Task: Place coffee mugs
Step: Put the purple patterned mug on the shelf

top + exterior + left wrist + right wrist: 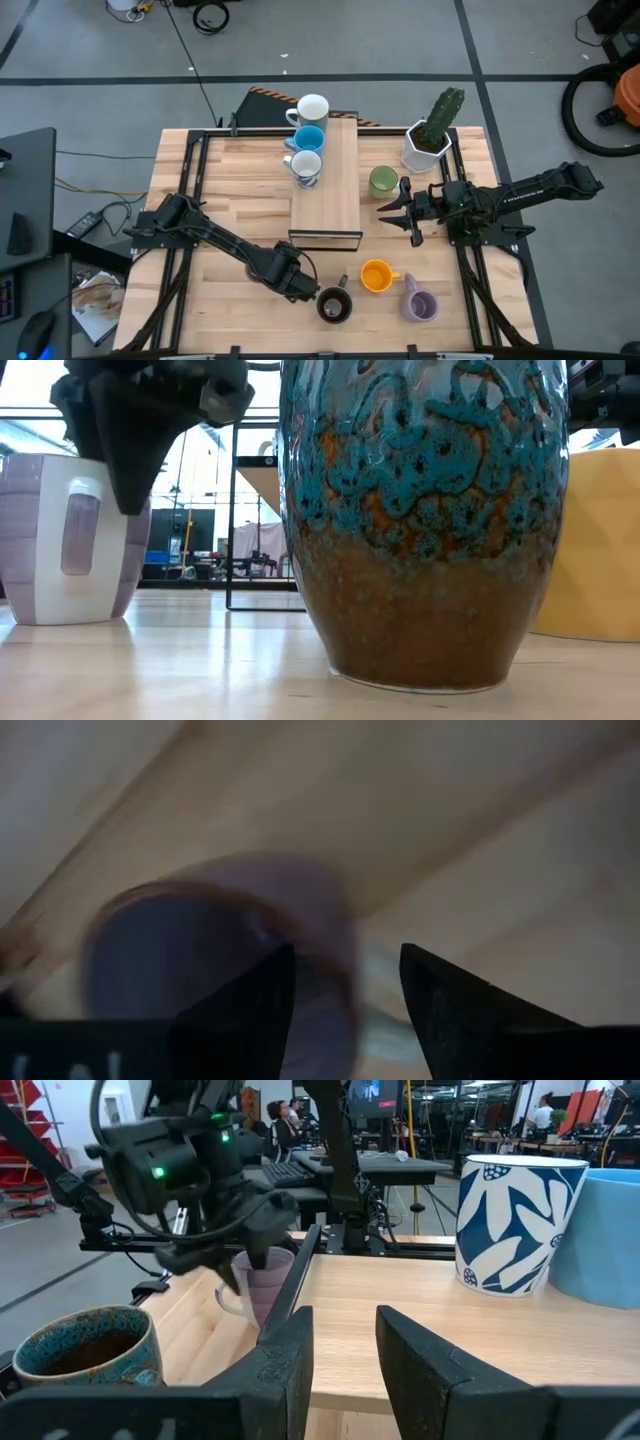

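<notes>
Dial: we lay 12 o'clock at the table's point(200, 215) far edge in the high view.
High view, board: a raised wooden board point(335, 205) runs from the centre toward 12. It carries a white mug point(313, 108), a blue mug point(309, 138) and a patterned white mug point(306, 166) in a row.
High view, right half: a green mug point(382, 180) stands at 2, its inside bare. Farther out at 2 a white pot point(424, 147) holds a cactus.
High view, front: the brown mug point(334, 306) is at 6 and we cannot tell its contents. The orange mug point(376, 275) is at 5 and the lavender mug point(420, 305) at 4, both showing bare insides.
High view, grippers: the left gripper point(303, 285) is at 10 of the brown mug. The right gripper point(405, 210) is at 3, fingers apart, gripping nothing.
Low view: a second lavender mug point(40, 540) stands on the table under the left gripper.
Left wrist view: the fingers are spread. One is over this mug's mouth and the other outside its wall.
Right wrist view: the fingers are apart with only bare wood between them.
</notes>
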Available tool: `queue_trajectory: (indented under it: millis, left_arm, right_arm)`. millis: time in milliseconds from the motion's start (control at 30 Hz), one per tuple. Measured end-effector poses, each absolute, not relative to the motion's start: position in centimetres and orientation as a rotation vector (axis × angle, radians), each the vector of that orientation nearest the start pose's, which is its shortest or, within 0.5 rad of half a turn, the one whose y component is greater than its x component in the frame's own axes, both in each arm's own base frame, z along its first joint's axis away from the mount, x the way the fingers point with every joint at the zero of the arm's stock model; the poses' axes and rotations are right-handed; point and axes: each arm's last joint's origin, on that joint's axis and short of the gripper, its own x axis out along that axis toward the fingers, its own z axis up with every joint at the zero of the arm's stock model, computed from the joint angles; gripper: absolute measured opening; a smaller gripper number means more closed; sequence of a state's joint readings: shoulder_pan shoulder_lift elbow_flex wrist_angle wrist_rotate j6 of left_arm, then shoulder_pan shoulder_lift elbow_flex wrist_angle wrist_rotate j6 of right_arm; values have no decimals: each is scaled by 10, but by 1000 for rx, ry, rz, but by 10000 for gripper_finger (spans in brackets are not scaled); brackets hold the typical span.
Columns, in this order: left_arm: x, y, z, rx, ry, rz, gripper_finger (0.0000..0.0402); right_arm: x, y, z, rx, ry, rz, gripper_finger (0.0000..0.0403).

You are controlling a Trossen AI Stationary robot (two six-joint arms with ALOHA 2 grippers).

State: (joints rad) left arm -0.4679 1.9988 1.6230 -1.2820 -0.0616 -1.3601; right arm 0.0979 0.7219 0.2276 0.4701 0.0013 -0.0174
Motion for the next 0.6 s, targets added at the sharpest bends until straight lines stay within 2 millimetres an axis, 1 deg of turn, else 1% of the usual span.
queue_trajectory:
  millis: [133, 267, 433, 600]
  left_arm:
    - [333, -167, 213, -540, 1523, 636, 187]
    - [331, -172, 213, -386, 1615, 405, 187]
    - [326, -180, 213, -119, 1654, 105, 187]
    - [322, -188, 213, 163, 1646, -198, 187]
  right_arm:
    - [162, 16, 212, -19, 23, 95, 117]
    - [162, 16, 212, -19, 23, 96, 117]
    - [162, 16, 212, -20, 22, 96, 117]
    - [162, 16, 213, -21, 19, 96, 117]
